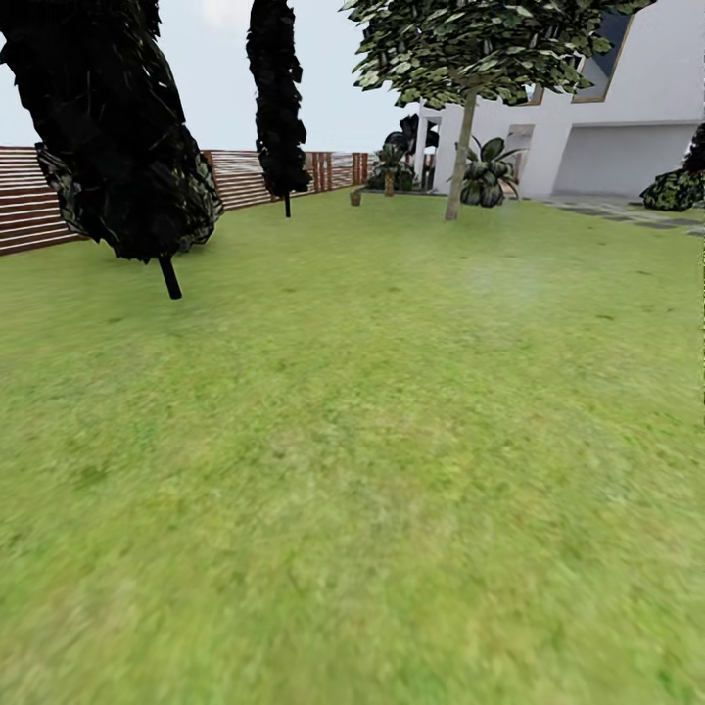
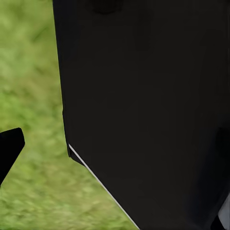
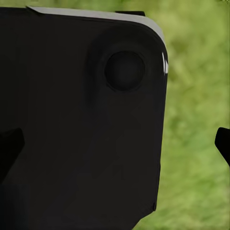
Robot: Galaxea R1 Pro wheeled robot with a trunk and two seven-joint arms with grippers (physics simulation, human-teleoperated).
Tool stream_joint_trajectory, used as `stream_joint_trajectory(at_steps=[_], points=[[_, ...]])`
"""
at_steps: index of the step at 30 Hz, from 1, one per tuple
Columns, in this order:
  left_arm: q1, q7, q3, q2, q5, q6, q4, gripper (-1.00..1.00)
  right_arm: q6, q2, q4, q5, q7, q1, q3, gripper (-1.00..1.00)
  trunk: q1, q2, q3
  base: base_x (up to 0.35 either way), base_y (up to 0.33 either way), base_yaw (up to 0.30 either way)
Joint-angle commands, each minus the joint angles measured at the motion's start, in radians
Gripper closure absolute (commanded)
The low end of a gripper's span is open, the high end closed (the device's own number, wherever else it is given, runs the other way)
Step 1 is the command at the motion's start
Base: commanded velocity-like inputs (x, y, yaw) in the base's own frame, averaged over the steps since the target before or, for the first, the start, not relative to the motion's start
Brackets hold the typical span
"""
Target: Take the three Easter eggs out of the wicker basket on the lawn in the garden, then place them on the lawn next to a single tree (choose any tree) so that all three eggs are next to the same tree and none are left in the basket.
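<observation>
The lawn (image 1: 372, 460) spreads out wide ahead of me in the head view. Far across it stands a tree (image 1: 457, 162) with a pale, slightly leaning trunk and a leafy crown. Left of that tree, near the fence, sits a small brown thing (image 1: 355, 197), too far off to tell whether it is the wicker basket. The Easter eggs are out of view. Both wrist views look at black robot body with grass behind. My left gripper (image 2: 115, 158) and right gripper (image 3: 115, 146) have their fingertips (image 3: 223, 143) far apart, with nothing between them.
Two dark-leaved, thin-trunked trees (image 1: 127, 147) (image 1: 279, 108) stand at the left. A brown slat fence (image 1: 29, 211) runs behind them. A white house (image 1: 607, 117), short palms (image 1: 488, 176) and grey paving (image 1: 627, 211) lie at the far right.
</observation>
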Motion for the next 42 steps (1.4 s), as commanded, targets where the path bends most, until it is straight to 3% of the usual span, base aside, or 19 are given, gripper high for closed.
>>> stream_joint_trajectory(at_steps=[1,16,21,26,42], points=[[0.001,-0.001,0.001,0.0,0.002,-0.001,-0.002,-1.0,-0.003,0.0,0.001,0.001,-0.001,0.0,0.0,-1.0,0.0,0.0,0.001,0.0,0.0,-0.032],[0.001,-0.001,0.001,0.0,0.002,-0.001,-0.002,-1.0,-0.001,-0.002,0.002,-0.001,-0.001,0.0,0.002,-1.0,0.0,0.0,0.005,0.0,0.0,-0.004],[0.001,-0.001,0.001,0.0,0.002,-0.001,-0.002,-1.0,0.0,-0.002,0.007,0.035,-0.001,0.0,0.015,-1.0,0.0,0.0,0.005,0.0,0.0,0.0],[0.001,-0.001,0.001,0.0,0.002,-0.001,-0.002,-1.0,-0.002,-0.002,0.007,0.043,-0.001,0.0,0.017,-1.0,0.0,0.0,0.005,0.0,0.0,0.0],[0.001,-0.001,0.001,0.0,0.002,-0.001,-0.002,-1.0,-0.003,-0.001,0.007,0.044,-0.001,0.0,0.017,-1.0,0.0,0.0,0.027,0.0,0.0,0.0]])
